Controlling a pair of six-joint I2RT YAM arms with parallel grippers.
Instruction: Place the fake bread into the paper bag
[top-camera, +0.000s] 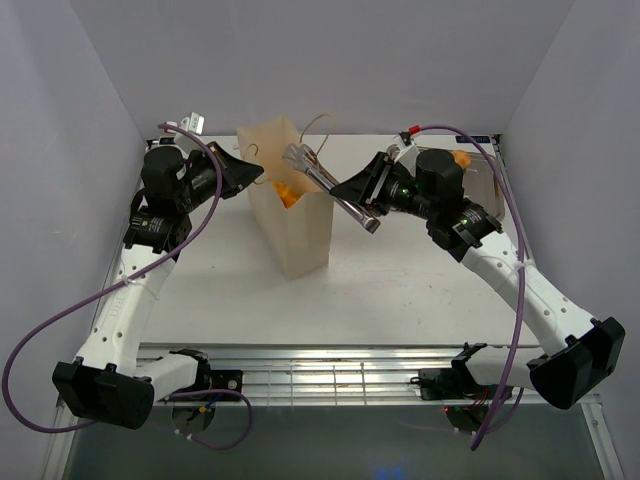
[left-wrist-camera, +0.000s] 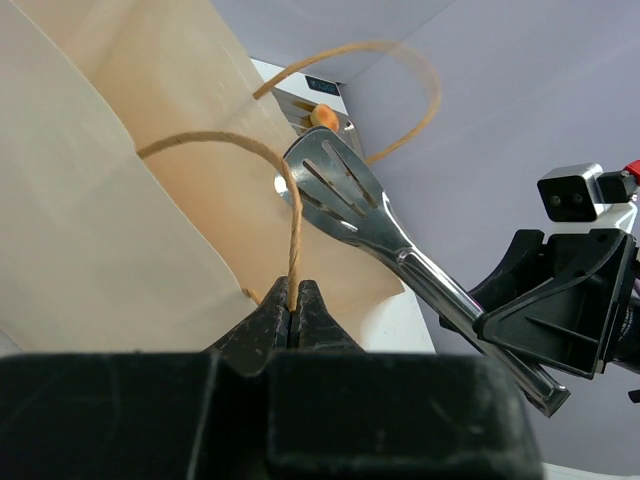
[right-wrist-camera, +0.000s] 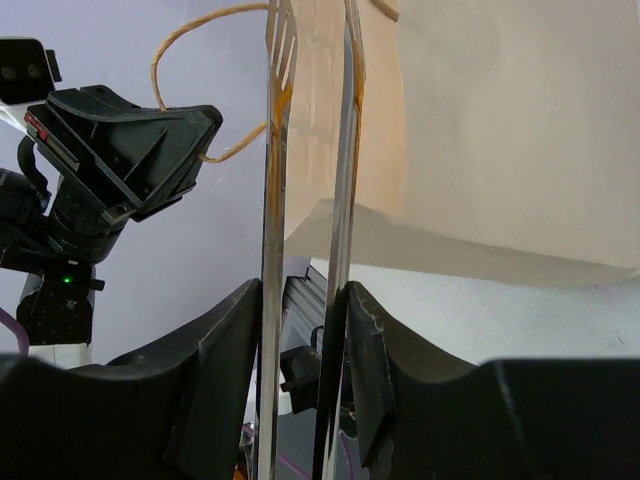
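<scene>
The cream paper bag (top-camera: 296, 225) stands upright mid-table with its mouth open. My left gripper (top-camera: 252, 176) is shut on the bag's brown cord handle (left-wrist-camera: 292, 230), pinched at the fingertips (left-wrist-camera: 293, 306). My right gripper (top-camera: 366, 190) is shut on the metal tongs (top-camera: 322, 181), whose slotted tips (left-wrist-camera: 330, 183) hang over the bag mouth and hold nothing. Orange fake bread (top-camera: 287, 194) shows inside the bag. Another orange piece (top-camera: 461, 157) sits at the far right by the steel tray (top-camera: 484, 182). In the right wrist view the tong arms (right-wrist-camera: 272, 160) run up between my fingers (right-wrist-camera: 305, 300) beside the bag (right-wrist-camera: 500, 130).
Grey walls close in on the left, back and right. The steel tray and a small orange piece (left-wrist-camera: 320, 115) lie behind the bag at the back right. The arms' bases and a metal rail (top-camera: 320, 375) run along the near edge.
</scene>
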